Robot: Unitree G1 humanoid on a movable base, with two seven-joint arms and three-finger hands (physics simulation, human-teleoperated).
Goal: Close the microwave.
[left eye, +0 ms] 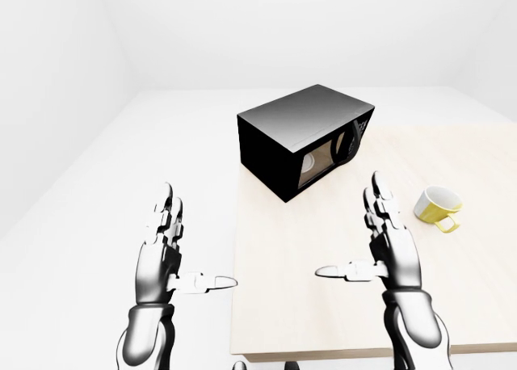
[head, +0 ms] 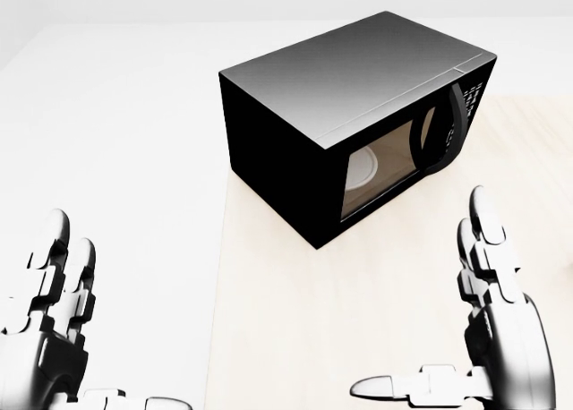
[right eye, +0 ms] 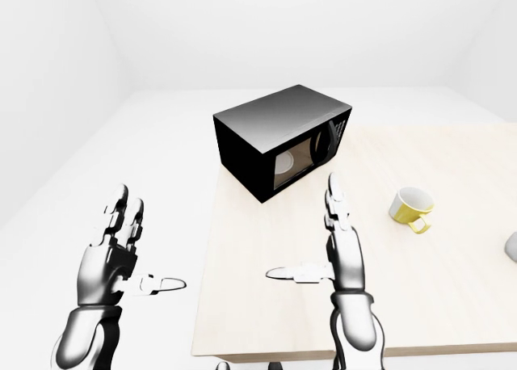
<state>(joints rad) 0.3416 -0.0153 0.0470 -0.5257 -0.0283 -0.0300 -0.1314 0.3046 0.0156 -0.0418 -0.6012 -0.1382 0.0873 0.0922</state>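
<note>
We see the boxy black microwave (head: pixel 358 115) sitting at the far left corner of the pale wooden table (left eye: pixel 339 305), its glass door flush with the body, so we judge the closing done. Our right robot hand (head: pixel 483 338) hovers over the table below the door, fingers spread, thumb out, gripping nothing. Our left robot hand (left eye: pixel 166 253) hangs off the table's left edge, equally splayed and empty, clear of the work. A yellow ceramic mug (left eye: pixel 437 206) lies idle to the right
</note>
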